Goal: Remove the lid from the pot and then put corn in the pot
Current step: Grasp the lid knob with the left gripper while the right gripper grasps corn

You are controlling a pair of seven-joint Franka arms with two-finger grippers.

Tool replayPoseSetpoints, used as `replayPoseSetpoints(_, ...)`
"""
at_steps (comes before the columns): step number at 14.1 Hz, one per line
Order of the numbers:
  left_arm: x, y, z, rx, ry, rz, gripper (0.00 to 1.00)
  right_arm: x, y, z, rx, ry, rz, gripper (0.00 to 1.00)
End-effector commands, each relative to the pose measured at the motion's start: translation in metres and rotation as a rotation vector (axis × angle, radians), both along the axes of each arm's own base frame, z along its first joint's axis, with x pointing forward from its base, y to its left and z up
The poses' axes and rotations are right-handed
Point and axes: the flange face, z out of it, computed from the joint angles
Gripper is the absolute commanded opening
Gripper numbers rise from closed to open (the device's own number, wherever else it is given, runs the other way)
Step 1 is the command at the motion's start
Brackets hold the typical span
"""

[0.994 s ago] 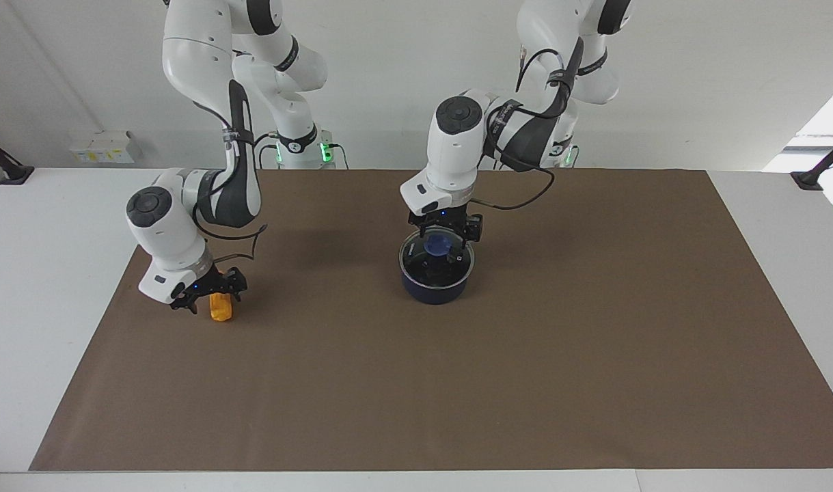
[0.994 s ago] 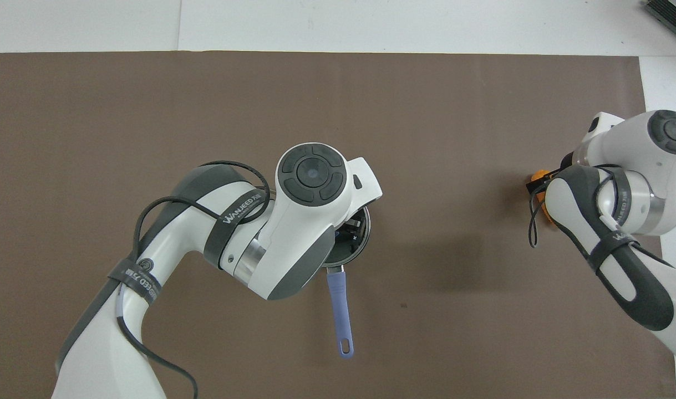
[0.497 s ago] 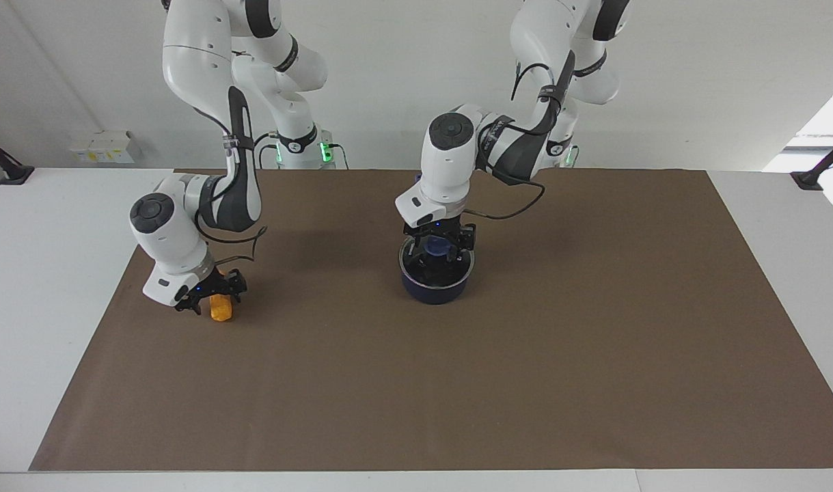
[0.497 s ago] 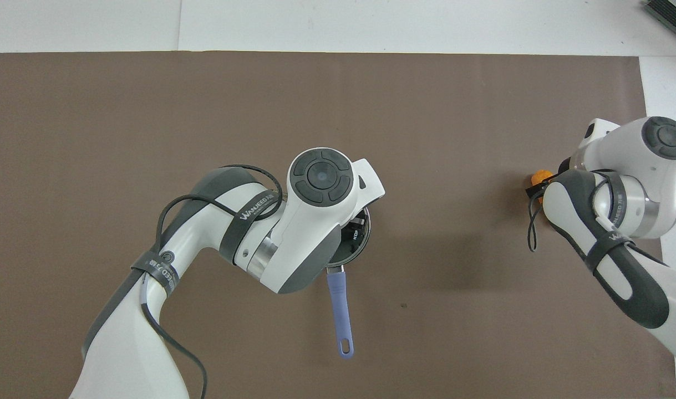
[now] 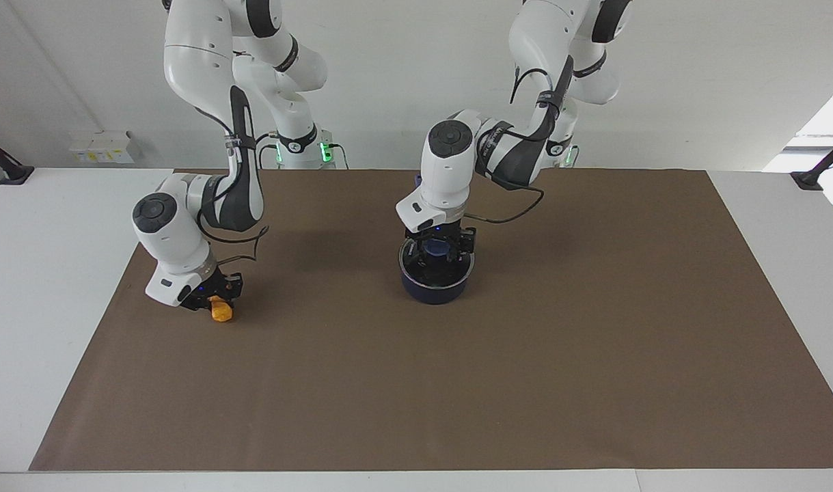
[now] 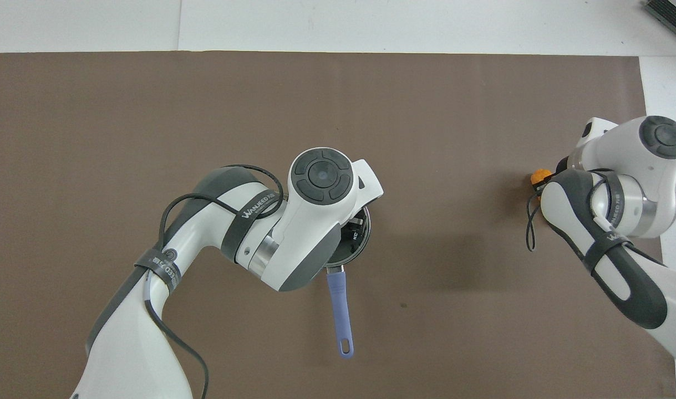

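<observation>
Facing view first: the left gripper point(image 5: 438, 250) is down on the pot point(image 5: 435, 281), its fingers either side of the blue knob of the lid point(image 5: 435, 262). Can't honestly tell if they're pinching the knob or just around it. The lid sits flat on the pot, clear glass with a metal rim, in the middle of the brown mat point(image 5: 525, 383). The right gripper point(image 5: 214, 299) is low at the right arm's end of the table, right on the corn point(image 5: 220, 312); looks like a grip, but I can't tell for sure. The corn is a stubby orange-yellow cob on the mat.

Overhead view: the left arm covers most of the pot point(image 6: 360, 244); only a sliver of rim and the long blue handle point(image 6: 339, 314), pointing toward the robots, show. The corn point(image 6: 538, 178) just peeks out beside the right arm's wrist.
</observation>
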Motion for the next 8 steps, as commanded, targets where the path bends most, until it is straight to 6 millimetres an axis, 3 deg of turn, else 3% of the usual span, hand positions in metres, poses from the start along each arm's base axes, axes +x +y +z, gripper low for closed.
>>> replayPoseSetpoints(1, -0.003, 0.001, 0.002, 0.020, -0.005, 0.002, 0.00, -0.002, 0.002, 0.028, 0.008, -0.013, 0.002, 0.00)
replayPoseSetpoints(8, 0.001, 0.005, 0.044, 0.024, -0.003, 0.010, 0.00, -0.017, 0.030, 0.138, 0.032, -0.002, -0.077, 0.00)
